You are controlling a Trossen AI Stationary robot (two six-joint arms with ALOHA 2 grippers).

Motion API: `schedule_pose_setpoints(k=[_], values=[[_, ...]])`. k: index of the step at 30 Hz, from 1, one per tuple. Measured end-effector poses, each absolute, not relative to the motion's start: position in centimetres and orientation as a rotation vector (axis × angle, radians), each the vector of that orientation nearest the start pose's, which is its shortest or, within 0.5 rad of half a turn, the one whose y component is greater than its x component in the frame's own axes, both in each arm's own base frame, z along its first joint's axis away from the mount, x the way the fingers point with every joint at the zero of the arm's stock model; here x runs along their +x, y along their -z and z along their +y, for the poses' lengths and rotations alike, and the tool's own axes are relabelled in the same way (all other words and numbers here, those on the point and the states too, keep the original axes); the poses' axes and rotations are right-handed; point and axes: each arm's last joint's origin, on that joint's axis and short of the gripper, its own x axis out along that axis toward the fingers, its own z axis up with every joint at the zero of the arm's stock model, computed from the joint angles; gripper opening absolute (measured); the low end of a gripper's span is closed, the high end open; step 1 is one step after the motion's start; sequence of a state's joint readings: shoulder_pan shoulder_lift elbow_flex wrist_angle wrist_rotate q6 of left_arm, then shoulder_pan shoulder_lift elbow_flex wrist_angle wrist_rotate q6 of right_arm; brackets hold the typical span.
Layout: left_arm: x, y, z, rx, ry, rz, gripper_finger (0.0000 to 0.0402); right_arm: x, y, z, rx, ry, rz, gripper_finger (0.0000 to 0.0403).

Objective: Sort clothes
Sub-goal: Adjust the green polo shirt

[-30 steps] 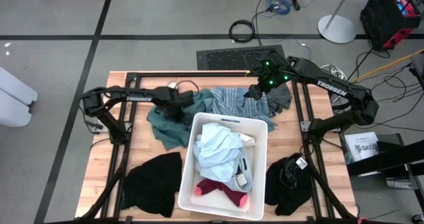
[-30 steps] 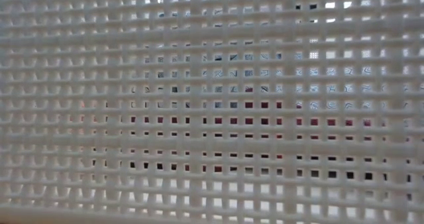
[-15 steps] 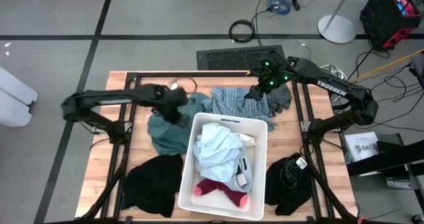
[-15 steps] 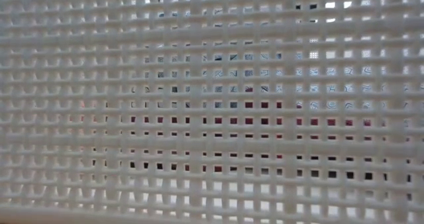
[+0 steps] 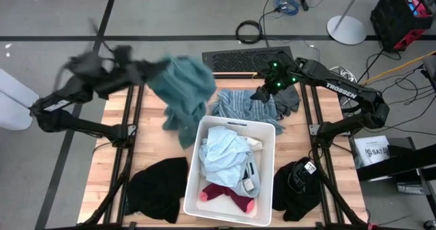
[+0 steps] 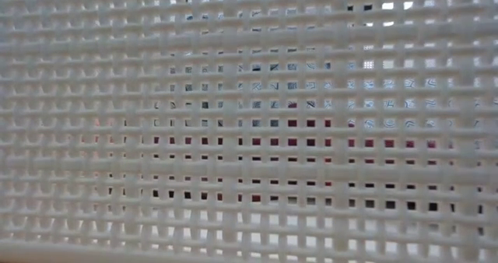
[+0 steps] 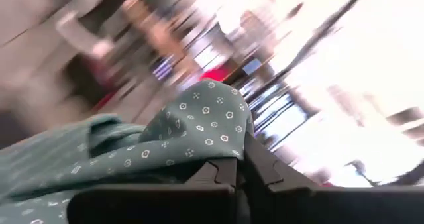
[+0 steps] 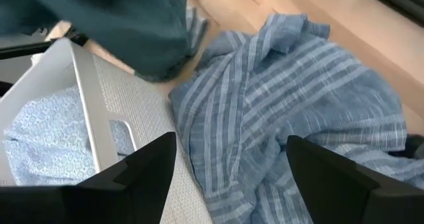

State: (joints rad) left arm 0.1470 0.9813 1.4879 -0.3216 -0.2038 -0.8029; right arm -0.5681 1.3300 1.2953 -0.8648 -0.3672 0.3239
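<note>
My left gripper [image 5: 151,71] is raised high over the table's far left and is shut on a teal garment [image 5: 184,87] with small white marks, which also shows in the left wrist view [image 7: 132,151]. My right gripper [image 5: 263,94] hovers open over a blue-white striped shirt [image 5: 238,105] that lies spread on the table by the bin's far side. Its fingers [image 8: 132,174] stand wide apart above the striped shirt [image 8: 291,111]. The white bin [image 5: 267,172] holds a light blue garment [image 5: 221,152] and a pink-magenta sock [image 5: 228,194]. My left gripper pinches a bunched fold of the teal garment [image 7: 215,128] between its two fingers [image 7: 222,174]. The cloth bulges up over the fingertips. The rest of the garment hangs slack below the gripper, with its lower end [image 5: 182,138] near the bin's far left corner.
Black garments lie at the near left [image 5: 158,188] and near right [image 5: 298,186] of the table. A dark grey garment [image 5: 289,97] lies right of the striped shirt. The bin's mesh wall [image 6: 249,123] fills the low view. Dark frame rails [image 5: 129,155] run along the table.
My left gripper has risen quickly from the table beside the bin, moving toward the table's far left. It has pulled the teal garment up off the wood, so the garment now hangs bunched in the air instead of lying spread out. My right gripper has stayed still.
</note>
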Motion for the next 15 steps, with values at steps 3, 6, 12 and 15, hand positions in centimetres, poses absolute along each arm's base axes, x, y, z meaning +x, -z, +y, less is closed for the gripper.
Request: schedule_pose_setpoints(k=[3,6,12,15], values=[[14.1,-53.8,2.4,-0.716,-0.113,-0.524,0.0003,22.8,-33.9,-13.4,0.7,0.32,0.752,0.0274],[13.5,-55.7,2.0,-0.631,0.042,-0.71,0.0003,23.1,-33.9,-13.6,0.69,0.323,0.733,0.0274],[12.8,-56.9,1.5,-0.536,0.215,-0.842,0.0003,23.4,-33.5,-13.8,0.701,0.323,0.75,0.0274],[12.7,-56.9,1.4,-0.513,0.241,-0.825,0.0003,23.6,-33.3,-13.9,0.707,0.322,0.757,0.0274]])
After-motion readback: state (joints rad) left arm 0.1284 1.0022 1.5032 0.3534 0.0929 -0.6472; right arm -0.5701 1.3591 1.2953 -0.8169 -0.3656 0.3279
